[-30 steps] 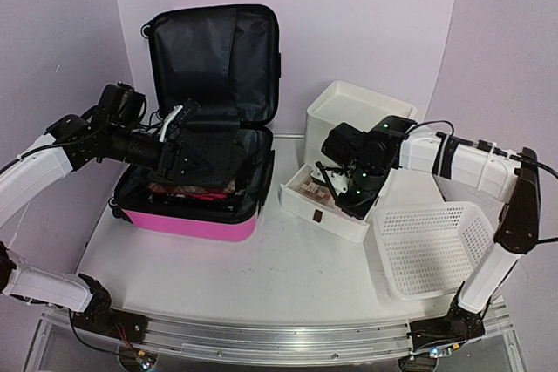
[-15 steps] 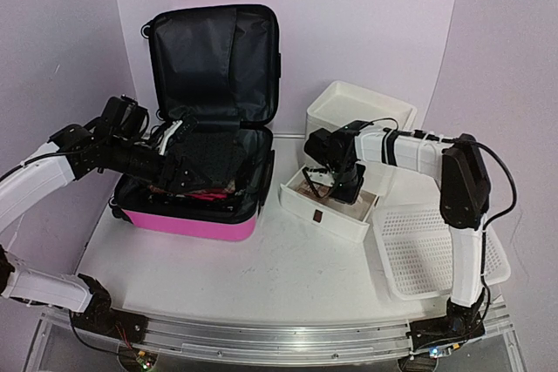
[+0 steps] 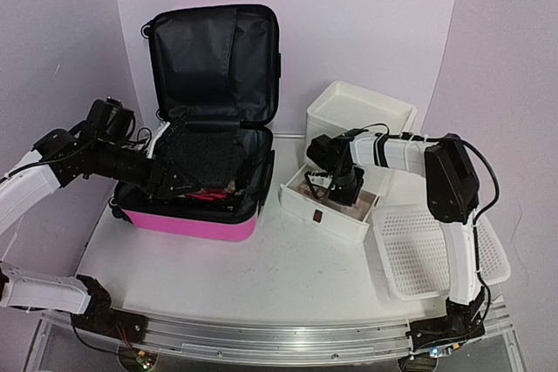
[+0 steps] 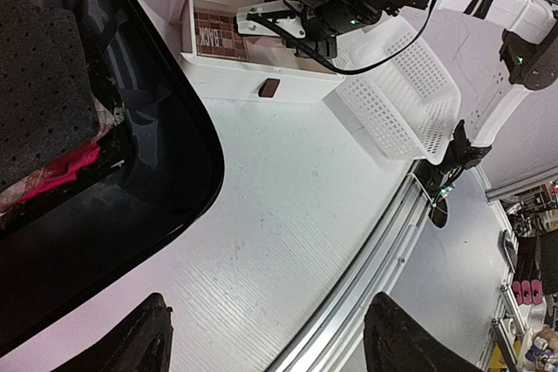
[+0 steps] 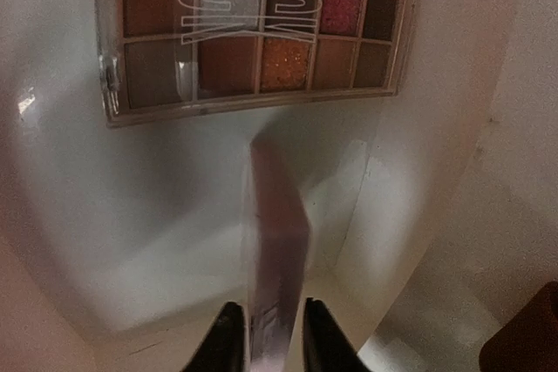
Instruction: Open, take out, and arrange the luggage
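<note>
Only the right arm is busy: the left gripper (image 4: 272, 341) is hovering spread wide over the open pink suitcase (image 3: 196, 222) at left, waiting, while the right gripper (image 5: 266, 337) is straddling a slim case (image 5: 277, 241) inside the drawer (image 3: 324, 215), grip unclear.

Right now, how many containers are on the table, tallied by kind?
Suitcase: 1
Drawer unit: 1
Basket: 1
Total: 3
</note>
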`<action>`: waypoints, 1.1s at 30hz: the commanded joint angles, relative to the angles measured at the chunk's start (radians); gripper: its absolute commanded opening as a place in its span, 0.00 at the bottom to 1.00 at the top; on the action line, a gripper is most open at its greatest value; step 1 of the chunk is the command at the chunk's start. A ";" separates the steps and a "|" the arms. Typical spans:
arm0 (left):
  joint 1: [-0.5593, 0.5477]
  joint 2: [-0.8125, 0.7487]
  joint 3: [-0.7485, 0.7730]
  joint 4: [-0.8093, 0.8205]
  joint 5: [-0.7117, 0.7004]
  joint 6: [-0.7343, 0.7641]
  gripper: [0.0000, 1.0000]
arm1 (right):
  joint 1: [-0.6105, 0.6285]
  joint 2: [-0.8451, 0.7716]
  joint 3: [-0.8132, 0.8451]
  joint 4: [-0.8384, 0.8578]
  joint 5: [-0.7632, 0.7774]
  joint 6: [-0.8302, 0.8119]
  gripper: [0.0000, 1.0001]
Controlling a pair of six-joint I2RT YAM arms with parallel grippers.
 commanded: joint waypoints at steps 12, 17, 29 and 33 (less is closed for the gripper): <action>0.000 0.008 0.045 -0.016 -0.008 0.007 0.76 | 0.005 -0.222 -0.007 -0.109 -0.247 0.189 0.59; 0.000 0.041 0.064 -0.016 -0.004 0.012 0.76 | 0.004 -0.312 -0.052 -0.133 -0.385 0.370 0.63; 0.000 0.046 0.042 -0.015 0.003 -0.009 0.76 | 0.152 -0.150 -0.010 -0.051 -0.746 0.592 0.71; 0.000 0.025 0.027 -0.016 -0.002 -0.013 0.76 | 0.155 -0.088 0.012 -0.050 -0.554 0.601 0.81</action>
